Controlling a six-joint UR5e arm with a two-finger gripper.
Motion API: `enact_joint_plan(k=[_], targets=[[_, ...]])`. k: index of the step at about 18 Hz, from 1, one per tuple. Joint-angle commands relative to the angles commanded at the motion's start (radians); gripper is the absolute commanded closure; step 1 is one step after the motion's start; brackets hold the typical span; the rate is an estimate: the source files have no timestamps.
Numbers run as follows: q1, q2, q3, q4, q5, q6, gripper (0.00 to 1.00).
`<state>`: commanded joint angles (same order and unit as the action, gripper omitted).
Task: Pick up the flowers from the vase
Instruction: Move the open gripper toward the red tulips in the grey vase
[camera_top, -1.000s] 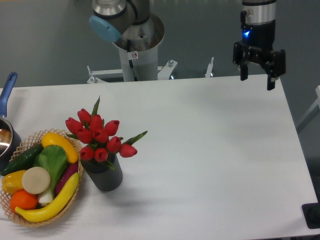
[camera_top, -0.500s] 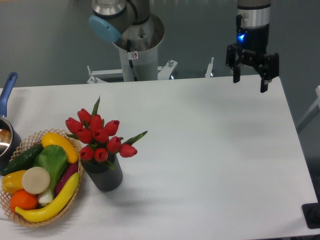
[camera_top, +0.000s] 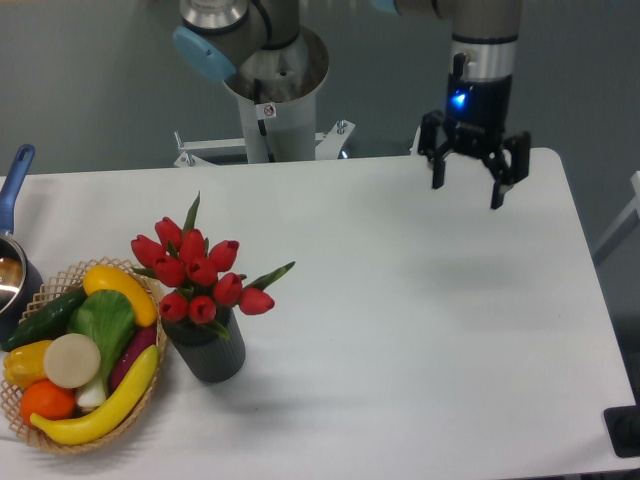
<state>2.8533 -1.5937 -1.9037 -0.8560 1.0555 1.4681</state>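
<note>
The flowers, red tulip buds with green leaves, stand upright in the vase, a short dark grey ribbed cylinder at the front left of the white table. My gripper hangs in the air over the table's far right part, well away from the flowers and to their right. Its two black fingers point down and stand apart, open, with nothing between them.
A wicker basket of toy vegetables and fruit sits just left of the vase, touching or nearly touching it. A blue-handled metal pot is at the left edge. The robot's base column rises behind the table's far edge.
The gripper has moved left and slightly lower over the far right of the table, still open. The flowers, vase and basket have not moved.
</note>
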Motion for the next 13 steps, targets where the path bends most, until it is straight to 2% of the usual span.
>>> enact_joint_plan(k=[4,7,10,12,13], targets=[[-0.054,-0.025,-0.003,0.011,-0.052,-0.017,0.00],[-0.120,-0.060,-0.002,0.012,-0.075,-0.121,0.00],[-0.163,-0.074,-0.002,0.011,-0.089,-0.134,0.00],[-0.178,-0.078,-0.006,0.011,-0.127,-0.134,0.00],[-0.190,-0.092,-0.014,0.011,-0.184,-0.134,0.00]])
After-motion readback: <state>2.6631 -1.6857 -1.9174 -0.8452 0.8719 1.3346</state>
